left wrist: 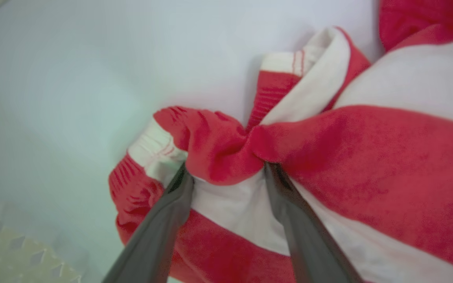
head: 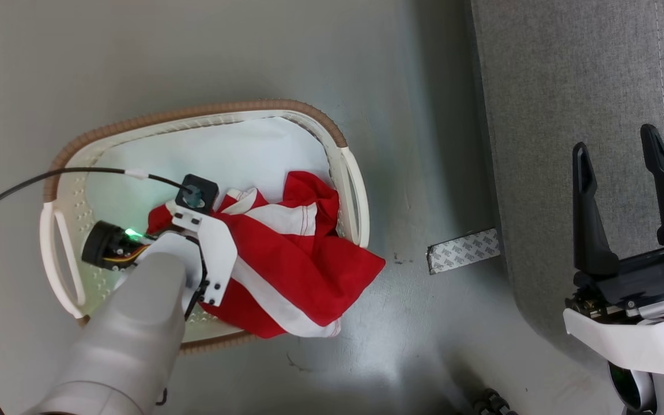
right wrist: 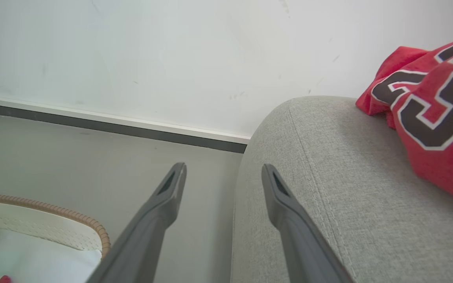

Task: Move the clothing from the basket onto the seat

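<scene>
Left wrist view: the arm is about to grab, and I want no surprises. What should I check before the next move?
1. Clothing fold between left gripper fingers: ok.
2. Jaws closed on it: not ok, apart.
3. White sheet clear of the pinch: cannot tell.
4. Clothing free of basket rim: not ok, draped over it.
5. Right gripper open, empty: ok.
6. Bare room on seat: ok.
</scene>
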